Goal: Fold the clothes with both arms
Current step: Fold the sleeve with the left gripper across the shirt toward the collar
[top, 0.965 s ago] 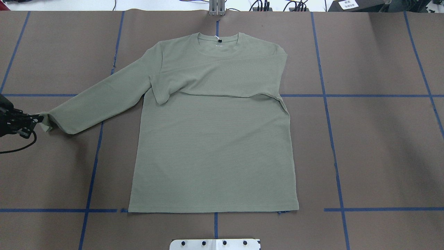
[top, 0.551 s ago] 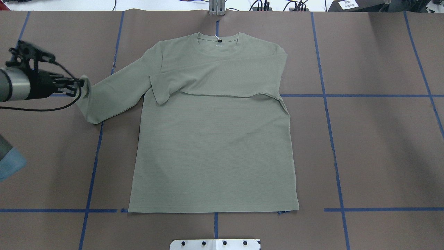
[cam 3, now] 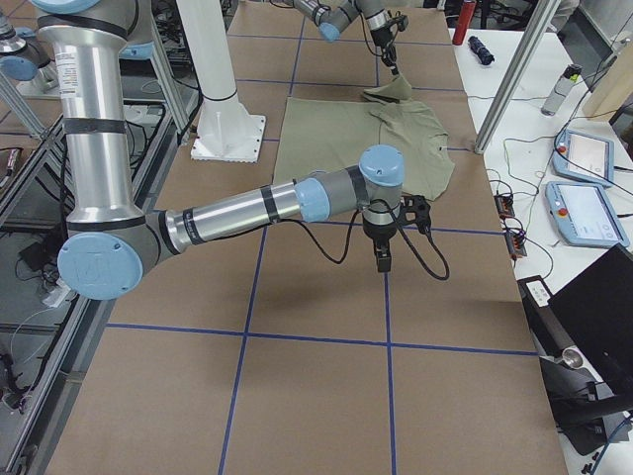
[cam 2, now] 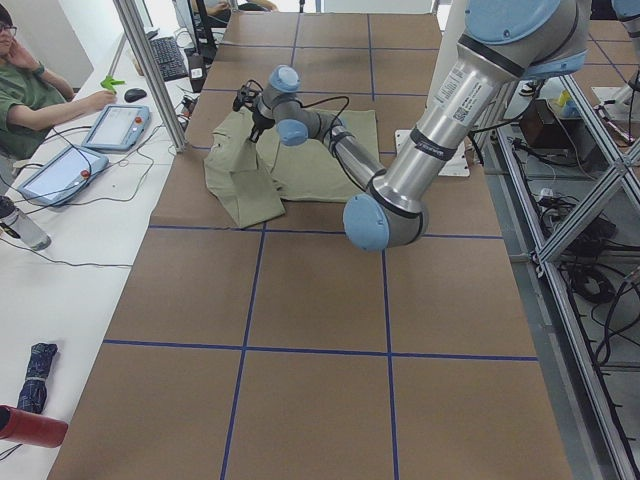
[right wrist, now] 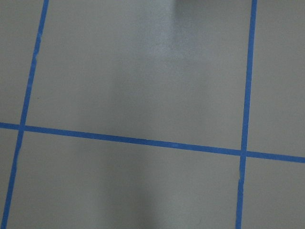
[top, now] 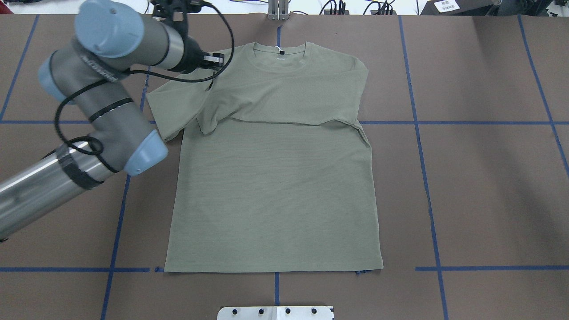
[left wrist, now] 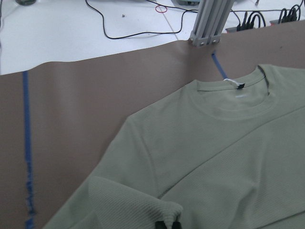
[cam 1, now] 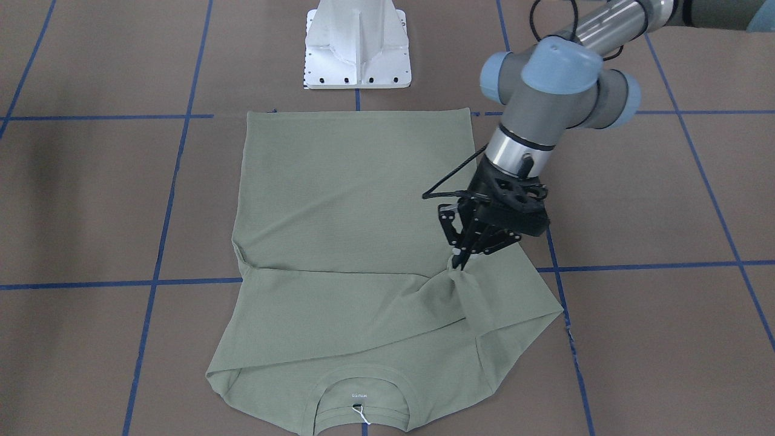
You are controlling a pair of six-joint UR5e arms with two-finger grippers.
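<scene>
**Condition.** The shirt (top: 275, 178) lies flat at the middle of the counter (top: 466, 178), with its hem toward the robot and its collar (top: 280, 58) at the far edge. The other sleeve (top: 289, 102) lies folded across the chest. The left sleeve (top: 178, 106) is raised at its cuff and doubled back over the shoulder. The left hand (cam 1: 458, 260) is clamped on that cuff with the fingers together. The right hand (cam 3: 382, 259) hangs over bare counter, well apart from the garment. Whether its fingers are apart or together cannot be told.

**Hazards.**
- The grip takes only the cuff edge. A quick pull may strip the knit from the fingers, and the sleeve would drop bunched.
- Nothing pins the body. Tension through the sleeve may drag the shoulder and disturb the folded sleeve beneath.
- The cable (cam 1: 451, 175) loops just beside the fabric and may snag it.
- A release short of the chest would leave a skewed fold.
</scene>
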